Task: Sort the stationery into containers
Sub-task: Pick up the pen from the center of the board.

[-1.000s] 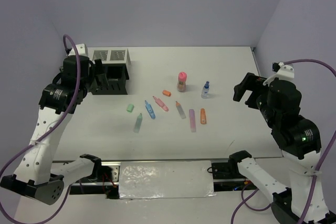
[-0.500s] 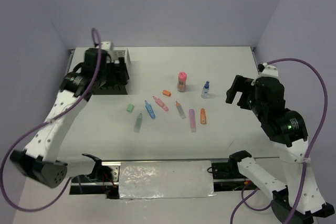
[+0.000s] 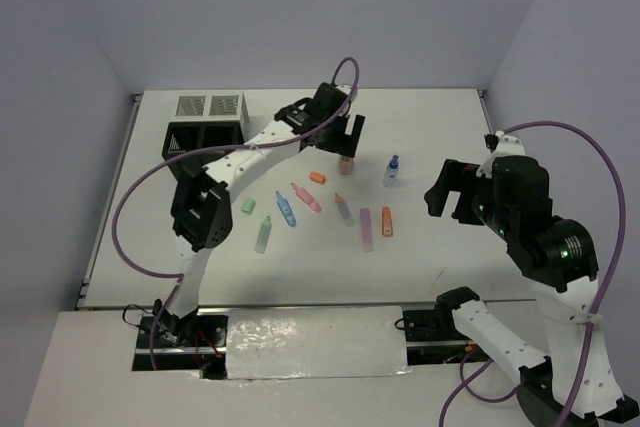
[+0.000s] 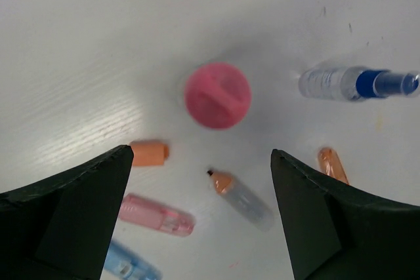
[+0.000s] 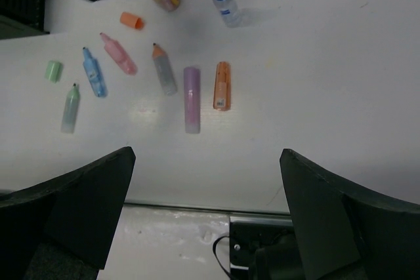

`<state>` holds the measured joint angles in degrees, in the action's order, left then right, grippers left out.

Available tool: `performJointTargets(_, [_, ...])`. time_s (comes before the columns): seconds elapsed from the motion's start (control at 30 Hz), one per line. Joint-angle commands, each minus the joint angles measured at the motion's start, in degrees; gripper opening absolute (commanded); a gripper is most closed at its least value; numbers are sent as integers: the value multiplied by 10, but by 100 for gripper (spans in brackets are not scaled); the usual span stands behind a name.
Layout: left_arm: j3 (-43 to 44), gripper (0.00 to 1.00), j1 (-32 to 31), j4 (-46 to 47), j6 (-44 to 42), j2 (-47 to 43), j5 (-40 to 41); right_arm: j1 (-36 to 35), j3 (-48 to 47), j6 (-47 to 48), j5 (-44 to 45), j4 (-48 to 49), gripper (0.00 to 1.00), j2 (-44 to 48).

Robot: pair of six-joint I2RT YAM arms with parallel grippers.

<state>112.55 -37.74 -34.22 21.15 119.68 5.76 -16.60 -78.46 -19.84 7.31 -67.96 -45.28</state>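
Nothing looked sorted yet: no piece showed in the black organizer [image 3: 205, 132] at the far left, while the purple marker [image 3: 366, 228], the other markers, the stubs and both bottles lay loose mid-surface [image 3: 430, 117]. The left pincer [image 4: 200, 159] hung wide open and empty right over the upright pink-capped bottle [image 4: 217, 95]; the right pincer [image 5: 207, 157] gaped empty too, off to the right

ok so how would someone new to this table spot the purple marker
On the white table, find the scattered row of small markers right of the black boxy desk organizer. Near its right end, beside the stubby orange marker, lies the pale purple marker: the only purple one, and the longest.
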Motion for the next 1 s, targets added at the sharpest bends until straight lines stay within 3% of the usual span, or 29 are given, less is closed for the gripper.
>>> performJointTargets(0.0, [93, 99, 1, 33, -2, 48, -10, 2, -25, 7, -63, -42, 100, 17])
performJointTargets(0.07, [125, 99, -1, 33, -1, 72, -27, 2, -27, 10, -70, -50, 100, 19])
performJointTargets(0.33, [72, 99, -12, 90, -8, 88, -16, 2, -28, 20, -49, -75, 100, 21])
performJointTargets(0.53, [125, 94, -13, 56, -12, 135, -4, 2, -42, 18, -49, -84, 100, 12])
performJointTargets(0.7, [77, 91, -13, 78, -13, 113, 3, 2, -40, 16, -46, -80, 100, 13])
performJointTargets(0.8, [90, 76, -13, 86, -14, 125, 0, 2, -42, 17, -46, -81, 100, 10])
performJointTargets(0.9, [116, 67, -13, 72, -14, 140, -10, 3, -51, 23, -36, -90, 100, 4])
performJointTargets(0.97, [124, 47, -13, 76, -15, 144, -15, 3, -57, 25, -35, -91, 100, 0])
